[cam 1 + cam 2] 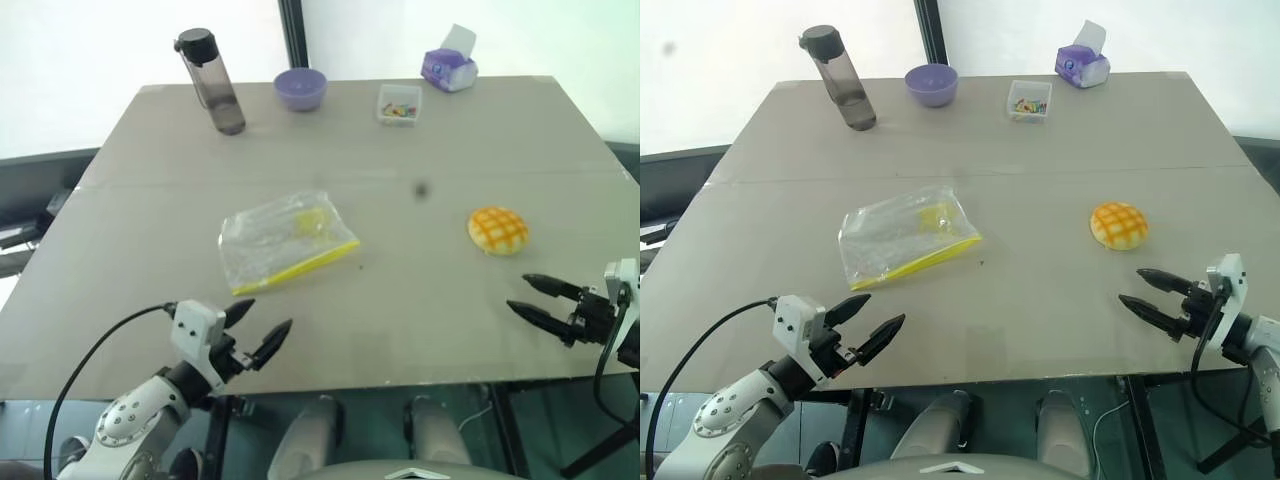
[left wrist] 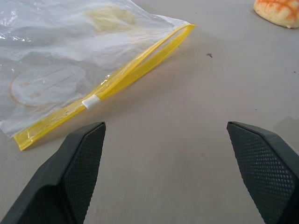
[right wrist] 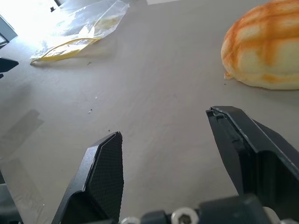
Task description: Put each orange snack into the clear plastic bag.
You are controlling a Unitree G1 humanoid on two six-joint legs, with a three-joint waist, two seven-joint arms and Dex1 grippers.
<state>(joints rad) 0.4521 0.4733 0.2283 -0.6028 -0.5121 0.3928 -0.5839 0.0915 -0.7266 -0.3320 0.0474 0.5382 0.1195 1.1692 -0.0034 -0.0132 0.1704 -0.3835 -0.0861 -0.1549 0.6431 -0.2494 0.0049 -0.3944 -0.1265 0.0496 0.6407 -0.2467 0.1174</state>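
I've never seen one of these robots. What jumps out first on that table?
Probably the orange snack, a bright checkered bun alone on the right side of the grey table. Left of it, mid-table, lies the clear plastic bag with its yellow strip. At the near edge, the left gripper and right gripper both wait with jaws open.

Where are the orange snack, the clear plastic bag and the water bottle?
orange snack (image 1: 498, 229), left eye view, domed grid top.
clear plastic bag (image 1: 280, 235), left eye view, crinkled middle.
water bottle (image 1: 215, 88), left eye view, smoky body.
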